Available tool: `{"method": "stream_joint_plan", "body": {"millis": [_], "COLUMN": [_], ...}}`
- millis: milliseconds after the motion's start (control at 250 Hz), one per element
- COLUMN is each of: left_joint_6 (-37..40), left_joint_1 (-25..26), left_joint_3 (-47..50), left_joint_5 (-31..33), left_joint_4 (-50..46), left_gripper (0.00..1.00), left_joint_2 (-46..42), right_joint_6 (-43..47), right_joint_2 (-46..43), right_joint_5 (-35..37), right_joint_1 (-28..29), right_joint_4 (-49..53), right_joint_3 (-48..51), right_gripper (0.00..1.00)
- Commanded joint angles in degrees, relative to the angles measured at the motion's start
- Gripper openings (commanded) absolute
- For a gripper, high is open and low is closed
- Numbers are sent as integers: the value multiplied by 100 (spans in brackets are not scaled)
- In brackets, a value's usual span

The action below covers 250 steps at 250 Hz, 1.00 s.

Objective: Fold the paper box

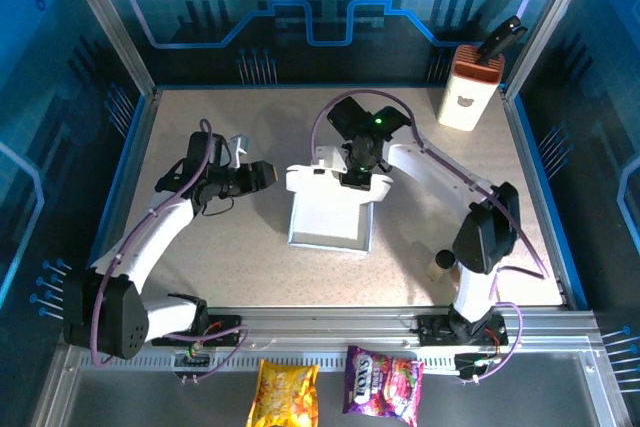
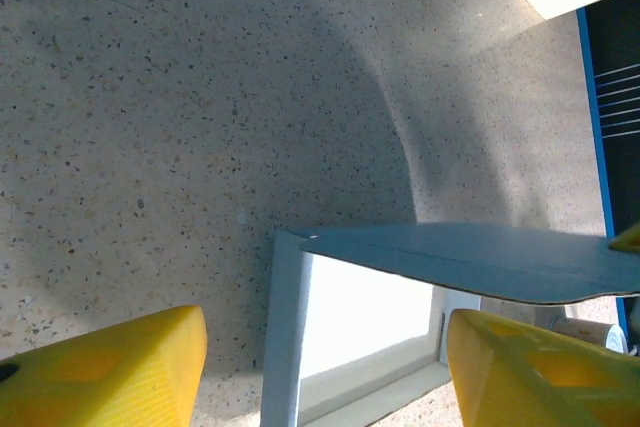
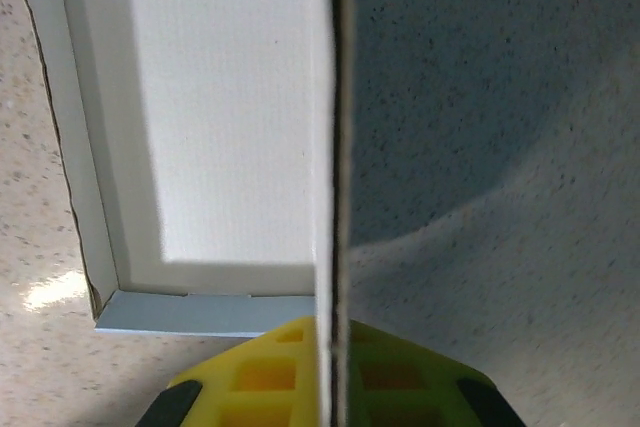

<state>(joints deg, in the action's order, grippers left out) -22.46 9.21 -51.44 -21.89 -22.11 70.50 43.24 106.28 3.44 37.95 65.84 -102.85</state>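
The paper box lies in the middle of the table as a shallow pale tray, with its lid panel raised at the far end. My right gripper comes down from above and is shut on that upright panel. In the right wrist view its yellow fingers pinch the panel's edge, and the tray's white inside lies to the left. My left gripper stands open just left of the box's far corner. In the left wrist view its yellow fingertips are spread, with the box's corner and raised panel ahead between them, untouched.
A tall white-and-orange container with a bear mark stands at the back right corner. A small brown cylinder lies by the right arm's base. Two snack bags lie below the table's near rail. Metal rails frame the table.
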Motion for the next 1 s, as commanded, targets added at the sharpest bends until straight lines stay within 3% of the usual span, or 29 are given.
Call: {"method": "stream_joint_plan", "body": {"millis": [0, 196, 396, 663, 787, 995], "left_joint_6": [259, 384, 497, 972, 1184, 1421], "left_joint_1": [-43, -42, -4, 335, 453, 483], "left_joint_3": [162, 422, 664, 1007, 1174, 1417], "left_joint_5": [-52, -67, -105, 118, 125, 317], "left_joint_4": [270, 675, 1190, 1978, 2329, 2829], "left_gripper": [65, 63, 61, 61, 61, 61], "left_joint_2": [-199, -336, -402, -371, -330, -220], "right_joint_6": [808, 750, -79, -2006, -3045, -4314], "right_joint_2": [504, 787, 39, -1990, -2838, -3651], "right_joint_5": [-11, -499, -1145, -1538, -1605, -2292], "right_joint_1": [22, -74, -376, -1169, -1638, -2307], "right_joint_4": [123, -78, -727, -3160, -4254, -5623], "right_joint_3": [-480, -892, -584, 2001, 3333, 5021], "right_gripper": [7, 26, 45, 65, 81, 81]}}
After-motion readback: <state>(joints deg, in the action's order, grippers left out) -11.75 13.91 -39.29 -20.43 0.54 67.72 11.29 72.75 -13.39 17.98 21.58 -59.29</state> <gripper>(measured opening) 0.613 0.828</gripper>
